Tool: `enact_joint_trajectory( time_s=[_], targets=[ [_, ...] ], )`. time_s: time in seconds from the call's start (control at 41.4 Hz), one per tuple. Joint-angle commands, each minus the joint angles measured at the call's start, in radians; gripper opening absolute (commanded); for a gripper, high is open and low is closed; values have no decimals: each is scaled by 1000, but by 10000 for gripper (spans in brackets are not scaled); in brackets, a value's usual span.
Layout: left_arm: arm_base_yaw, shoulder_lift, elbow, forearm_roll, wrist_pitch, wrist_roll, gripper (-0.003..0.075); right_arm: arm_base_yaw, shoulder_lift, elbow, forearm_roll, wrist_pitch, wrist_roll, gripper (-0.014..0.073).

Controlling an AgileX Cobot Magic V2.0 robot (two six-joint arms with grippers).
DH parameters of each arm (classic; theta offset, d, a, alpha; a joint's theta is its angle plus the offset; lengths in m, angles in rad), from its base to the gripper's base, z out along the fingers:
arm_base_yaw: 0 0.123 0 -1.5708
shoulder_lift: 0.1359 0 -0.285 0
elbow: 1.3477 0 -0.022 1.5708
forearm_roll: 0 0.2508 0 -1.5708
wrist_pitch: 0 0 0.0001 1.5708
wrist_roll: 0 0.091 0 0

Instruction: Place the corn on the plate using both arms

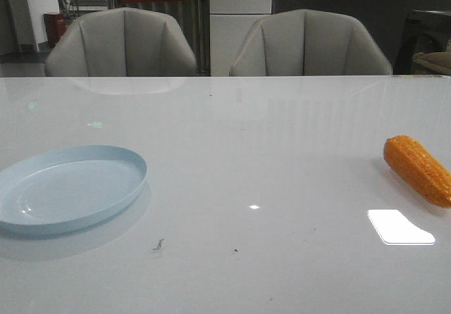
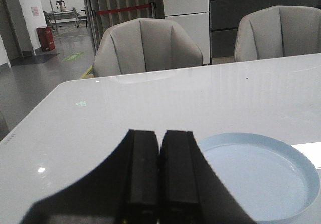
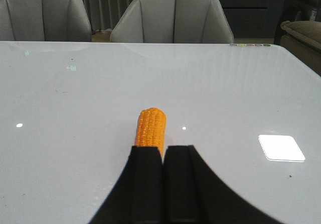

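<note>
Nearest you in each wrist view, the hands are sitting with their dark fingers pressed together and gripping nothing: the left hand (image 2: 160, 184) is hanging just beside the near-left rim of the plate (image 2: 261, 179), and the right hand (image 3: 163, 184) is hanging directly behind the corn (image 3: 150, 128), whose near end is disappearing behind the fingertips.

That is the relation your coming move is turning on. From the right wrist, the corn is lying straight ahead, its long axis running away from the hand and roughly in line with the closed fingers. You are looking down its length, so I judge the fingers will need to part and probably come across the cob rather than along it. The right arm is clearly the nearer one; the left is sitting well apart from the corn, over by the plate.

Out on the white bench (image 1: 268, 159), the front view is giving you what neither wrist view is: both things at once. The plate (image 1: 67, 191) is resting near-left, the corn (image 1: 419, 170) lying far right at the frame edge, angled with one end nearer you, well apart. Neither hand is appearing there. Beyond the bench, two grey chairs (image 1: 120, 43) are standing.
</note>
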Motion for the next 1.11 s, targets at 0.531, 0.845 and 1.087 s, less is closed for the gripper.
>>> enact_joint_trajectory(
  time_s=[0.531,0.845,1.087],
  targets=[
    [-5,-16,38,-7,-93,-7,89,-2,-18,-22,1,-88,-5,30],
    [-5,-16,38,-11,-214,-7,89,-2,-18,-22,1,-94,-5,30],
    [-5,-16,24,-30,-431,-20,89,-2,-18,-24,8,-236,-5,30]
  ],
)
